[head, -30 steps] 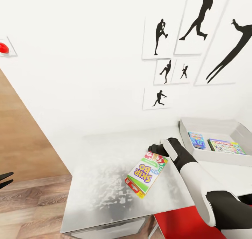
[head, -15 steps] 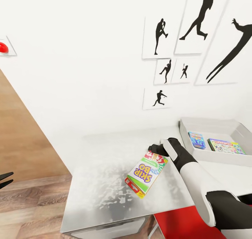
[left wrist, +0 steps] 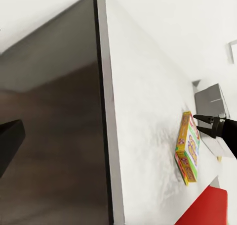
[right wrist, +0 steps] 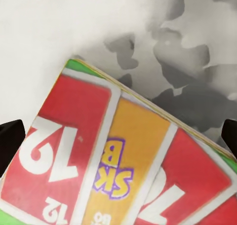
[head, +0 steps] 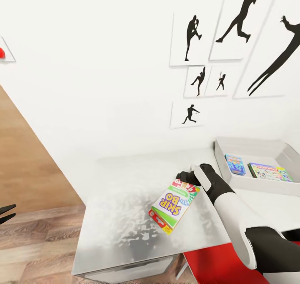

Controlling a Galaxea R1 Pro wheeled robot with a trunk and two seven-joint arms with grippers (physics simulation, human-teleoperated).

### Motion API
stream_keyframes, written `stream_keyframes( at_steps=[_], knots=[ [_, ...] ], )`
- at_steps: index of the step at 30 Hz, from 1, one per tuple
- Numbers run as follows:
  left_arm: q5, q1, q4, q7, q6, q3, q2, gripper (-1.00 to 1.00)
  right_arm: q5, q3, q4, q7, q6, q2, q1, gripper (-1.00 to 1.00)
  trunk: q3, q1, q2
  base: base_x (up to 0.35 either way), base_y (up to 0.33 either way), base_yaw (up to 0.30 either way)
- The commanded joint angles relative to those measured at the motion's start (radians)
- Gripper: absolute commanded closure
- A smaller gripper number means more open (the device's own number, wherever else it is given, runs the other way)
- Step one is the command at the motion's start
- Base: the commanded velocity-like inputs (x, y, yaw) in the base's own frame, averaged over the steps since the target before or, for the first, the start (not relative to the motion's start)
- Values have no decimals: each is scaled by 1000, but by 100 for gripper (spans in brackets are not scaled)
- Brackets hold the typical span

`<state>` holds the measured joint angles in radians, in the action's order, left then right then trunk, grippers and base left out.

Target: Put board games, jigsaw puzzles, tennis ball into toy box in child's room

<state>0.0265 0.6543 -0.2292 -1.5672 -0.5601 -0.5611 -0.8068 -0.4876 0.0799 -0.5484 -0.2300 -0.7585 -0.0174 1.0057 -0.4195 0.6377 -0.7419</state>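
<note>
Nothing but the camera shifted; right pincer (head: 186, 179) stays clenched on the card game box (head: 174, 207) at lower centre, above the surface (head: 121, 200); left pincer's (head: 5, 213) state unclear.

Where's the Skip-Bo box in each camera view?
Head view: Skip-Bo box low and centre, held over the table by the right gripper.
Left wrist view: at the right, yellow-green, seen edge-on.
Right wrist view: lower half, close up, red cards and logo.
Shared landmark: the mottled grey table top.
</note>
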Motion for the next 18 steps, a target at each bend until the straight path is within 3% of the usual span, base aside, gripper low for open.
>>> stream_keyframes(
  at_steps=[1, 14, 18],
  knots=[
    [3, 1, 1, -4, -11, 3, 0, -100, -10, 4, -1, -9, -2, 1, 1, -100, -3, 0, -1, 0, 0, 0],
    [3, 1, 1, -4, -10, 3, 0, -100, -9, 4, -2, -9, -2, 1, 0, -100, -23, 0, -1, 0, 3, 0],
    [3, 1, 1, -4, -11, 3, 0, -100, -9, 4, -2, -9, -2, 1, 0, -100, -26, 0, -1, 0, 156, 0]
  ],
)
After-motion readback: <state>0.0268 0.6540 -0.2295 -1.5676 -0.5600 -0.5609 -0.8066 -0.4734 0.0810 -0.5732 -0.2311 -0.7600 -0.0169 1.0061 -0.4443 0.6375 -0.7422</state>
